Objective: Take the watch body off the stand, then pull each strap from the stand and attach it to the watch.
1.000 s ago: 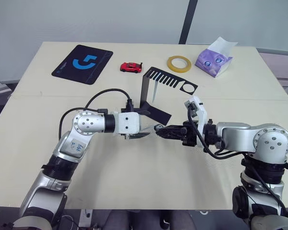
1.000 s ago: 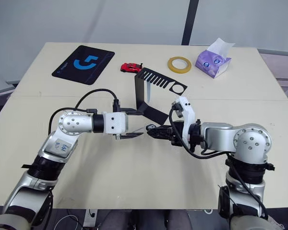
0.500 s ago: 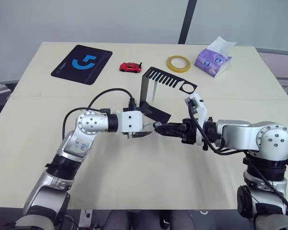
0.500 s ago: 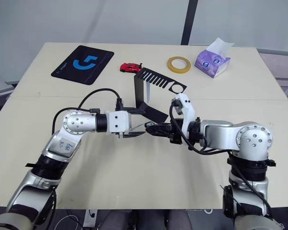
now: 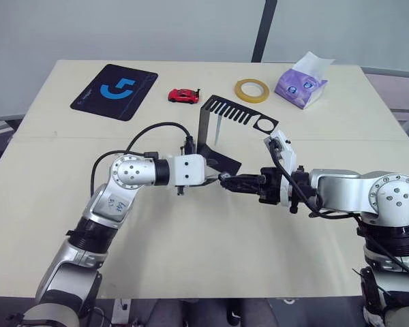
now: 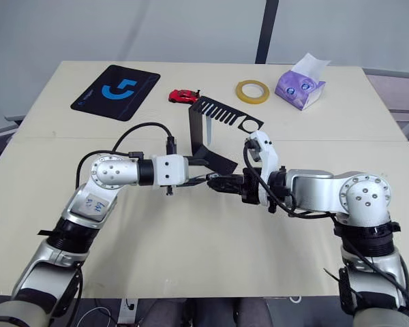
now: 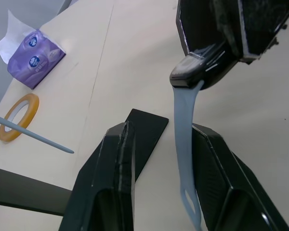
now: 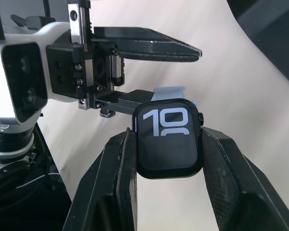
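toy car [image 5: 183, 96] left of stand [image 5: 221, 133], tape roll [image 5: 252, 90] right

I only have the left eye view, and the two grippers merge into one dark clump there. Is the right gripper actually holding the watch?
Observer: Yes. In the right wrist view the watch sits clamped between the two fingers of the right gripper, with its screen facing the camera.
Operator: Is a strap on it?
Observer: One strap runs from the watch's edge down between the fingers of the left gripper, which stand apart and do not pinch it.
Operator: And the other strap?
Observer: The second strap hangs from the comb top of the stand.
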Robot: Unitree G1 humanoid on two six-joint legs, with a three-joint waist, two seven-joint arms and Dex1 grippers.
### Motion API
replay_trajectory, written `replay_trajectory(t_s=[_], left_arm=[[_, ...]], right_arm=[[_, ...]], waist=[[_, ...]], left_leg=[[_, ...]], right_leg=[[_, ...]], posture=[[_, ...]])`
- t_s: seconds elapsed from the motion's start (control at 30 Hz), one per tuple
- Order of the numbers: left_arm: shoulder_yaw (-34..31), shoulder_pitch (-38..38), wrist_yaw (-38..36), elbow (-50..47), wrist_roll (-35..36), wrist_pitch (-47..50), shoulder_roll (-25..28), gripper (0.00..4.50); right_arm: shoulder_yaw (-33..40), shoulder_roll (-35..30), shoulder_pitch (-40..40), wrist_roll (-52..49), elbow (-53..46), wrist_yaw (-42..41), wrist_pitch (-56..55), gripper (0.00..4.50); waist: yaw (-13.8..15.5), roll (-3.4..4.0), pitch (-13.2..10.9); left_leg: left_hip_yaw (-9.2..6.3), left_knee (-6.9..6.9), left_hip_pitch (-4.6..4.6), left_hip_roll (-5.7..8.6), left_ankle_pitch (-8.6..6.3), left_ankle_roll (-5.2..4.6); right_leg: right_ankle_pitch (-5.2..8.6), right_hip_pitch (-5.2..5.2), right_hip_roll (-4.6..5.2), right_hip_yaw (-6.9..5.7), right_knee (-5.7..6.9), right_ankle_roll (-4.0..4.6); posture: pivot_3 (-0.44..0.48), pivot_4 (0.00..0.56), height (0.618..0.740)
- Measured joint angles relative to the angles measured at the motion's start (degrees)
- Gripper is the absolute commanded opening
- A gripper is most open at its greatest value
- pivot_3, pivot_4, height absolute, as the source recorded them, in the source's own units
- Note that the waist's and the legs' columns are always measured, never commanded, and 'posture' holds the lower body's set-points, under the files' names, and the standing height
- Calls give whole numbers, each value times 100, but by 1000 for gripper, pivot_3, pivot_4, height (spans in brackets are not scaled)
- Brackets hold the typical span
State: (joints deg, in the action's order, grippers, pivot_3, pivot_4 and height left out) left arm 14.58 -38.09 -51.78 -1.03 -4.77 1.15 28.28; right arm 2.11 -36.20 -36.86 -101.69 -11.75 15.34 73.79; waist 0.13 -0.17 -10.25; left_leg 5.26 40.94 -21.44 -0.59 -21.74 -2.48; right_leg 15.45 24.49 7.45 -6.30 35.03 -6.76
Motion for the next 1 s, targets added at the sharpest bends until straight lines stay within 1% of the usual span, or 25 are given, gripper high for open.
replay_trajectory(t_s=[0.03, 0.07, 0.1, 0.43, 1.0], left_arm=[[-2, -1, -1, -1, 14, 0, -28, 777], [-1, 0, -11, 0, 21, 1, -37, 251], [-1, 1, -26, -1, 27, 1, -37, 55], [-3, 2, -35, 75, 96, -31, -53, 55], [-73, -3, -92, 213, 281, -125, -63, 55]], right_arm=[[-38, -38, 7, -39, 0, 9, -62, 1532], [-97, -96, 8, -75, -2, 15, -140, 1532], [-136, -139, 8, -109, -4, 21, -193, 1532], [-407, -380, 12, -291, -32, 24, -541, 1532], [-502, -421, 43, -321, -101, 23, -739, 1532]], waist=[[-1, 0, 0], [-5, 0, 0], [-6, 0, 0], [3, 0, 0], [2, 0, 0]], left_leg=[[0, 0, 0, 0, 0, 0], [0, 0, -1, 0, 0, 0], [0, 0, 0, -1, 0, 0], [-1, 1, -1, -2, -1, -1], [-2, 1, -2, -2, -1, -2]], right_leg=[[0, 0, 0, -1, 0, 0], [0, 0, 0, -1, -1, 0], [0, 0, -1, -1, -1, 0], [0, 0, 1, -2, -2, 0], [0, 0, 3, -3, -5, 0]], posture=[[0, 150, 738], [0, 150, 738], [0, 150, 738], [0, 150, 738], [0, 150, 738]])
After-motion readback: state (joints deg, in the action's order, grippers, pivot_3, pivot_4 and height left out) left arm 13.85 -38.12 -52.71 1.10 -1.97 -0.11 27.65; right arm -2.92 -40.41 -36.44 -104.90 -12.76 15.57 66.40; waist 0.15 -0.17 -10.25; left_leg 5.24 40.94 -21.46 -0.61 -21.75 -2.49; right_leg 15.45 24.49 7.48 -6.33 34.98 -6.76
